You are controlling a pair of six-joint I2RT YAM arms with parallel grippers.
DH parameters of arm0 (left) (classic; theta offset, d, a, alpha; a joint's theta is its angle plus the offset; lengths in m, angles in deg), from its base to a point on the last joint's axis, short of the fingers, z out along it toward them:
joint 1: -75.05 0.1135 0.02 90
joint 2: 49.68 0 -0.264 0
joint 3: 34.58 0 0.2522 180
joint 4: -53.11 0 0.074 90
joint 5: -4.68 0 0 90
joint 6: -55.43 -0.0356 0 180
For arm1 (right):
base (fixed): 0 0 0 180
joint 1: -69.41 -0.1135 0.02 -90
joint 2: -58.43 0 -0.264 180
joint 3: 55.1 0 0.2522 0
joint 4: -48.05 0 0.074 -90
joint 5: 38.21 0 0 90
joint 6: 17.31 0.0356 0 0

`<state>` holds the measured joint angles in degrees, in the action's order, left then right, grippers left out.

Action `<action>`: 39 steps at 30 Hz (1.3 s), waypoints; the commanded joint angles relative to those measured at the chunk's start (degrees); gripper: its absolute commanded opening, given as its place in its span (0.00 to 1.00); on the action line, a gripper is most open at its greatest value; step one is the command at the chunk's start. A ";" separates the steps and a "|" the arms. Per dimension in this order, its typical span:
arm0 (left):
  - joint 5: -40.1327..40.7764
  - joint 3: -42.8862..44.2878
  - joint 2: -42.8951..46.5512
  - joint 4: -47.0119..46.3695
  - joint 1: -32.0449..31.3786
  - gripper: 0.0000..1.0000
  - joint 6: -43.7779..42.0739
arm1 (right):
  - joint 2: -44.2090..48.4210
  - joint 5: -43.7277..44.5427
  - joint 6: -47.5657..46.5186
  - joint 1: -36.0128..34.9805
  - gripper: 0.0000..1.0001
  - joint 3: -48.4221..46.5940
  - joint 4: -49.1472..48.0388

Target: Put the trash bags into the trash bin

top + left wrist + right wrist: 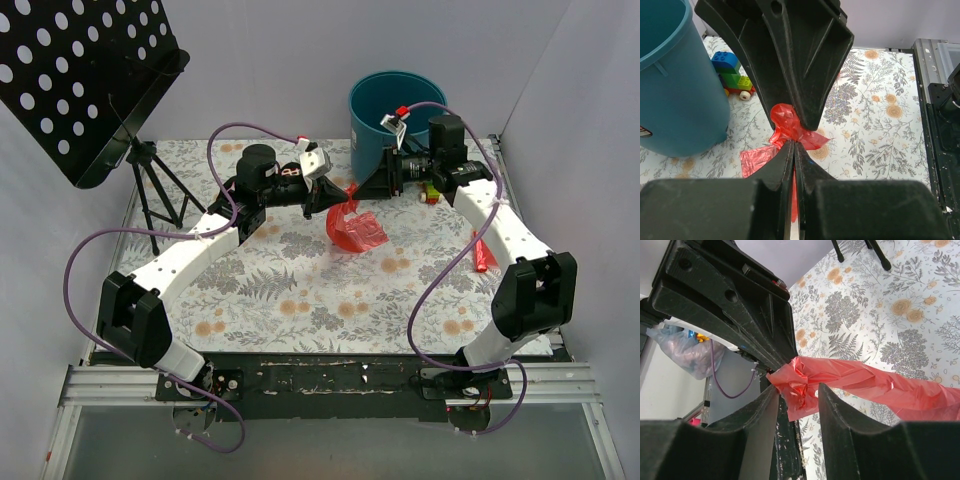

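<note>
one crinkly glossy red trash bag point(355, 232): left hand point(793, 150) pinching film, right hand point(797, 390) spread around bunched end.

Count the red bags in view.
1 sure: bag mid-table, pinched in the left gripper, right gripper around it. Red strip beside the right arm may be another; too small to tell.
</note>
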<state>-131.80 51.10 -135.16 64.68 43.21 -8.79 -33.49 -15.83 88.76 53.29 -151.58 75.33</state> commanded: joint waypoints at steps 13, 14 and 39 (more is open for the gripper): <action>0.43 0.24 4.70 1.93 2.48 0.00 -3.63 | 1.92 -0.85 -1.93 4.51 0.01 -1.57 1.07; 0.34 -0.11 5.05 1.93 2.74 0.00 -3.72 | 2.01 -1.11 -1.93 5.04 0.01 -1.22 1.07; 1.04 6.74 -5.14 -6.07 -1.83 0.34 2.96 | 1.92 -0.85 1.94 3.90 0.01 -0.52 -2.00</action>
<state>-132.54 54.42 -139.24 59.89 41.59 -5.20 -33.64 -15.87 89.96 57.75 -151.51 75.33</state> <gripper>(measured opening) 0.337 0.023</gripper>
